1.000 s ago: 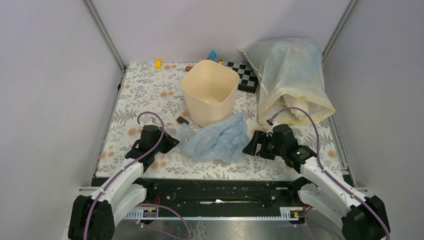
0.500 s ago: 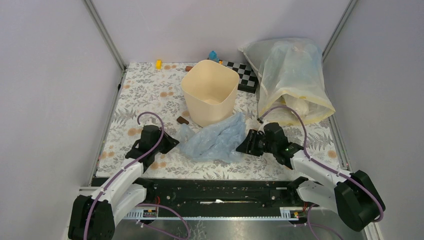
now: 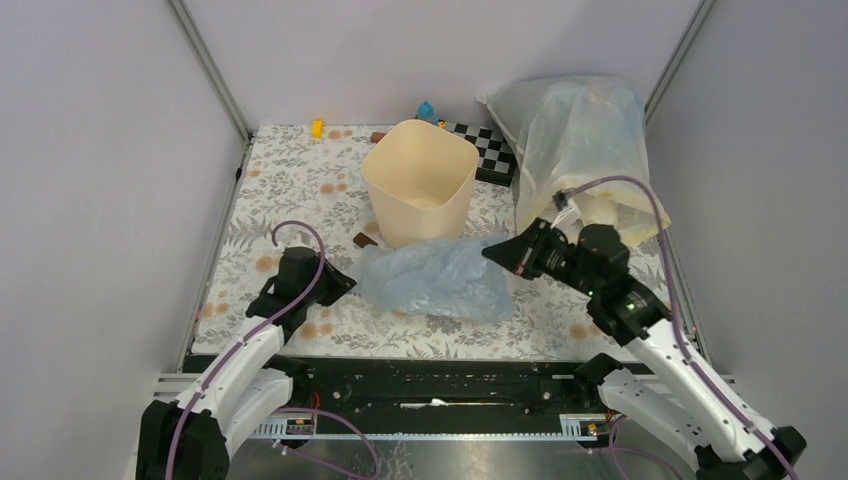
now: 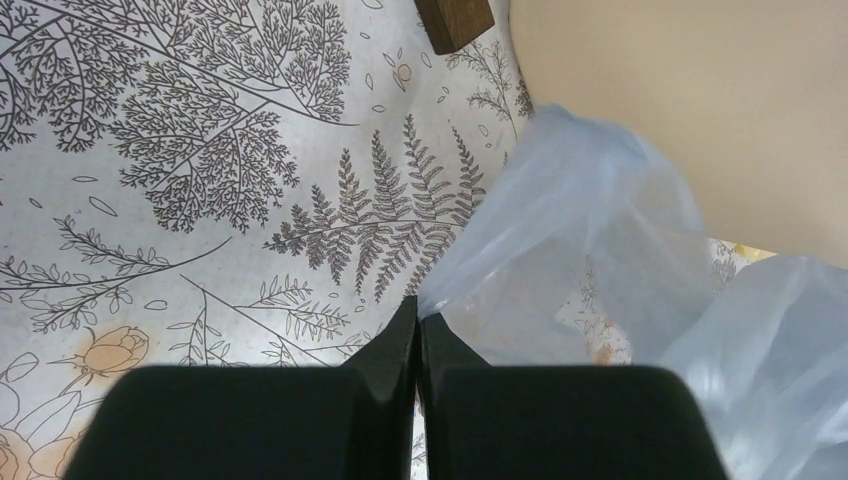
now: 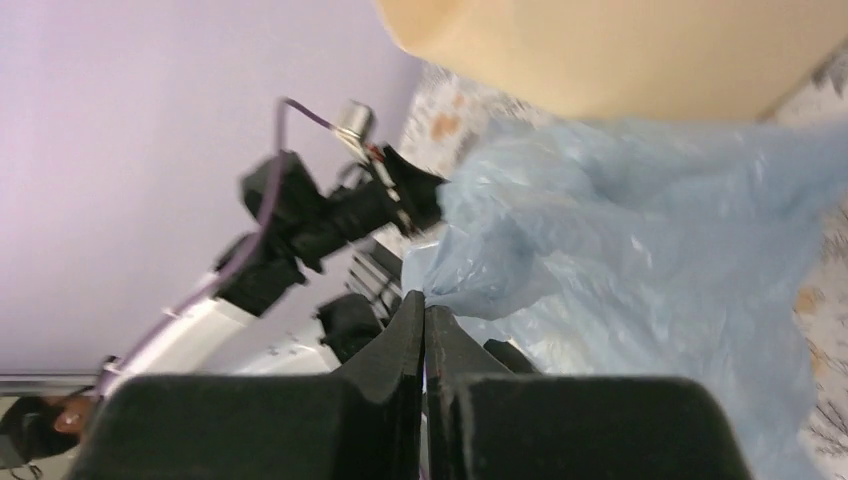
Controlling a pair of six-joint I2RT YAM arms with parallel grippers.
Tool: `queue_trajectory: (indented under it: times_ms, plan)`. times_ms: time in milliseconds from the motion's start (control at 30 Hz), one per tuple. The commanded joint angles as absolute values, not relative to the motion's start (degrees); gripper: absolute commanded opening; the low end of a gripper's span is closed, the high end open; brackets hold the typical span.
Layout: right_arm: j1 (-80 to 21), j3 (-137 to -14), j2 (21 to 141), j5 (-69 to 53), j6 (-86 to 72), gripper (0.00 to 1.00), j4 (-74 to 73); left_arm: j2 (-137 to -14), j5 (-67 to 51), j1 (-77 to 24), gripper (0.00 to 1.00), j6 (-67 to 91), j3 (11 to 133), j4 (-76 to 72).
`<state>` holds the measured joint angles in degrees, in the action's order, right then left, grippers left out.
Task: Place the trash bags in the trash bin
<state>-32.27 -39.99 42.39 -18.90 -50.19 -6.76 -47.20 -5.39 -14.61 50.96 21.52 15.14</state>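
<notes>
Left gripper (image 3: 345, 284): I see it low, pinching trash bag (image 3: 435, 282) corner.
Right gripper (image 3: 497, 254): held higher, clamped on opposite edge (near trash bin (image 3: 420, 185)).

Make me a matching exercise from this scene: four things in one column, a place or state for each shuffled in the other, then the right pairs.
Things
1. trash bin
2. trash bag
3. checkered board
4. yellowish-clear sack

Places or states
A. slumped at the far right
B. pale blue, spread out just in front of the bin
C. upright, open mouth up
D. lying flat behind the bin, to its right

Pairs: 1-C, 2-B, 3-D, 4-A
</notes>
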Motion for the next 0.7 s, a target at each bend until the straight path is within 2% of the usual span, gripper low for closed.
queue_trajectory:
  times_ms: [0,67,167,333,367,533,667]
  plan:
    - [-32.69,-51.53,42.18,-13.41,-51.1,0.0,-14.6,-46.77,-6.95,-14.33,0.0,49.74,25.03,15.92]
    - [-32.69,-55.07,43.31,-10.17,-50.78,0.0,-16.6,-47.21,-10.59,-14.32,0.01,47.59,26.3,16.09]
    - [-32.69,-57.92,44.02,-3.8,-51.61,0.0,-18.02,-48.31,-16.09,-14.36,0.08,44.83,29.57,19.5]
    - [-32.62,-57.07,42.58,5.8,-53.6,0.0,-17.94,-44.84,-25.96,-14.89,0.32,43.58,30.91,20.62]
    - [-32.67,-56.78,42.66,5.77,-53.35,0.0,-17.71,-43.23,-26.77,-14.93,0.37,43.59,30.93,20.73]
    - [-32.64,-55.61,44.03,1.31,-51.9,0.0,-17.73,-35.39,-24.53,-14.93,0.44,44.1,31.86,22.27]
    - [-32.64,-53.61,44.69,-4.75,-50.31,0.0,-17.69,-32.77,-28.96,-15.09,0.63,44.55,32.58,19.96]
